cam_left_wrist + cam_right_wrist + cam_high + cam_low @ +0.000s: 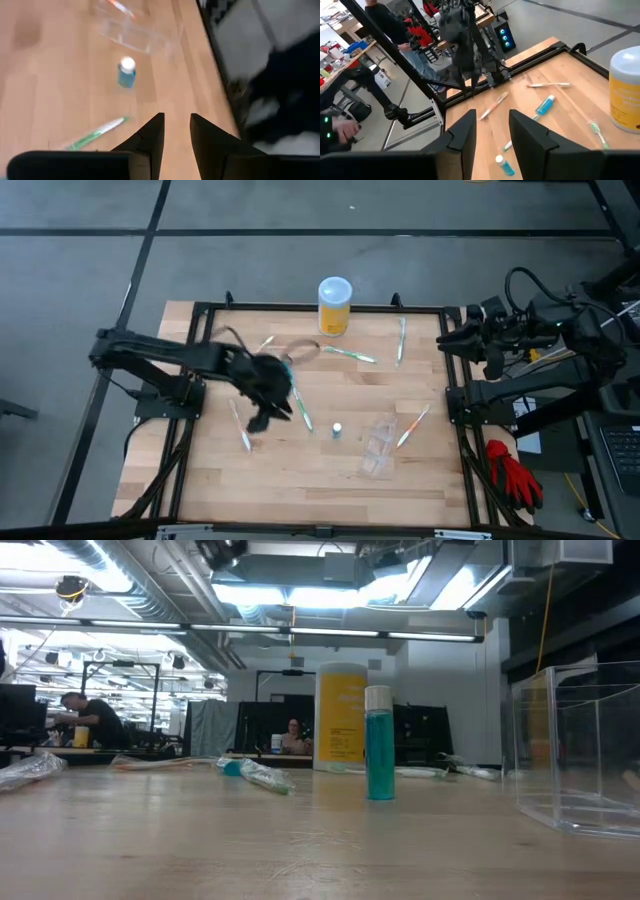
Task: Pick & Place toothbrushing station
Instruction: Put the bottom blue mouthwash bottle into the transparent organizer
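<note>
Brushes lie scattered mid-table for picking; left gripper hovers there, jaws parted, empty; right gripper, jaws parted, waits at the right edge.

My left claw looks smeared from above, and it hides part of the green toothbrush beside it. From table height the clear cup runs off the picture's edge, so I see only part of it, and the yellow jar stands just left of the blue tube. My right wrist camera cuts off one side of that jar, and the people behind the table are easy to make out.
</note>
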Robot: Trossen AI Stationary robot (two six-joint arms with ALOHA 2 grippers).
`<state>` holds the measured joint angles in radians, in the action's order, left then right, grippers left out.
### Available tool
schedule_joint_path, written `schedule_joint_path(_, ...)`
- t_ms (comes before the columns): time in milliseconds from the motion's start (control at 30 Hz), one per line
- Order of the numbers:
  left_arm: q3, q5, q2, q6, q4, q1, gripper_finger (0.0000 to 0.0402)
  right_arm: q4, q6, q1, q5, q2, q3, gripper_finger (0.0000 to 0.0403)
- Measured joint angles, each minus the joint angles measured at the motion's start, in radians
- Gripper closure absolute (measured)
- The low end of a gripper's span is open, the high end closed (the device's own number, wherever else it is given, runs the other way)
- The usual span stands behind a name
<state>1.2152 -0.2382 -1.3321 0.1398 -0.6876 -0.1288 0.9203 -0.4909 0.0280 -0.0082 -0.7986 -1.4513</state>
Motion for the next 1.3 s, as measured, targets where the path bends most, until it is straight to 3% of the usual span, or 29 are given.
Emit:
schedule_joint_path(133, 0.019, 0.097, -0.121, -0.128, 0.036, -0.036, 0.0311, 0.013, -0.02, 0.0, 0.0, 0.0, 0.0, 0.0284)
schedule_joint_path(333, 0.146, 0.287, -0.247, -0.424, 0.003, -0.058, 0.0311, 0.153, -0.076, 0.0, -0.018, 0.0, 0.0, 0.0284)
schedule_joint_path(500, 0.222, 0.459, -0.281, -0.47, -0.042, -0.045, 0.0311, 0.265, -0.078, 0.0, -0.072, -0.021, 0.0, 0.0284)
schedule_joint_path(667, 0.239, 0.388, -0.271, -0.376, -0.148, 0.011, 0.0311, 0.299, -0.003, 0.003, -0.125, -0.092, 0.0, 0.0284)
schedule_joint_path(900, 0.241, 0.271, -0.258, -0.208, -0.333, 0.062, 0.0311, 0.274, 0.246, 0.074, -0.168, -0.275, 0.001, 0.0284)
schedule_joint_path(1033, 0.241, 0.275, -0.258, -0.143, -0.416, 0.057, 0.0311, 0.204, 0.313, 0.094, -0.169, -0.382, 0.001, 0.0284)
schedule_joint_path(1133, 0.232, 0.337, -0.244, -0.06, -0.505, 0.056, 0.0311, 0.117, 0.32, 0.099, -0.195, -0.446, 0.001, 0.0284)
schedule_joint_path(1300, 0.133, 0.371, -0.112, 0.066, -0.542, 0.056, 0.0311, -0.02, 0.319, 0.108, -0.221, -0.536, 0.001, 0.0284)
